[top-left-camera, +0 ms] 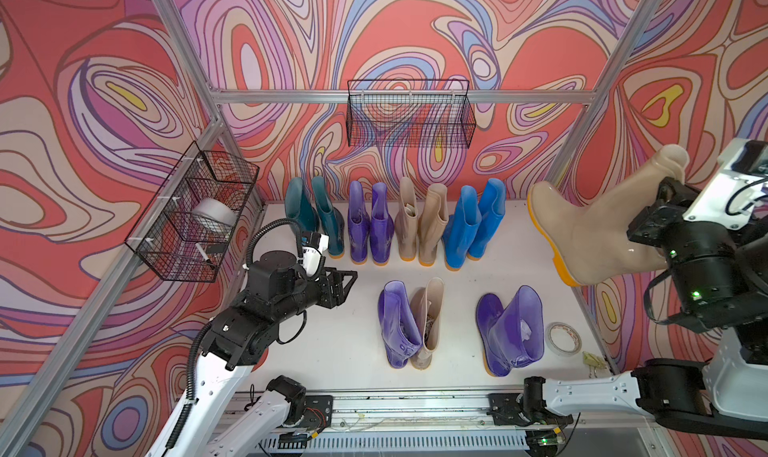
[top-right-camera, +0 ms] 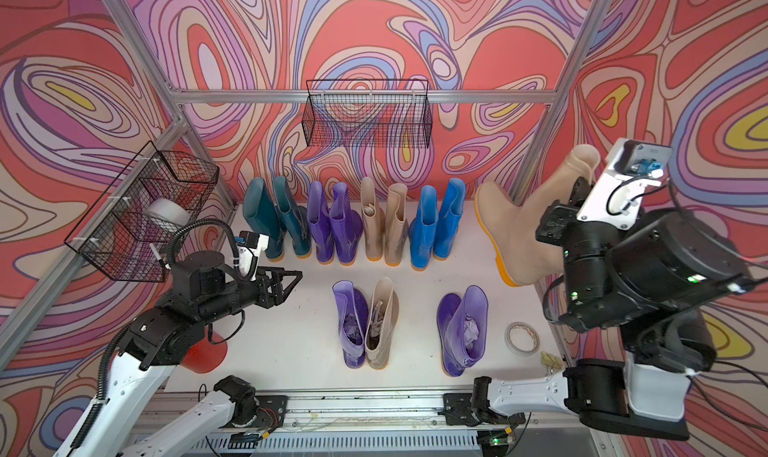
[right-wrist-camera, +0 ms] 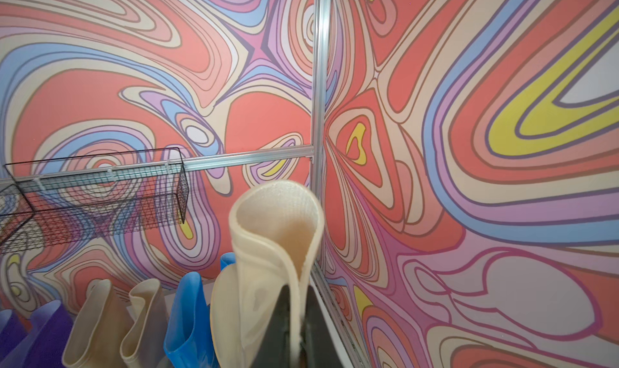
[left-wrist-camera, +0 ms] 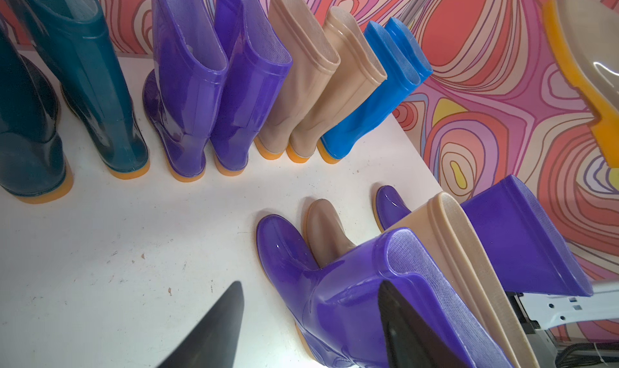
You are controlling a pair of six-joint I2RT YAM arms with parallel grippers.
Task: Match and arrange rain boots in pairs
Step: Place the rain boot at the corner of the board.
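Observation:
My right gripper is shut on the pinched shaft rim of a beige rain boot. It holds the boot tilted in the air at the right, orange sole toward the back row. Along the back wall stand a teal pair, a purple pair, a beige pair and a blue pair. In front, a purple boot touches a beige boot, and another purple boot stands apart to the right. My left gripper hovers open at the left, holding nothing.
A tape roll and small clips lie near the white table's right front corner. Wire baskets hang on the back wall and the left wall. A red cup sits under the left arm.

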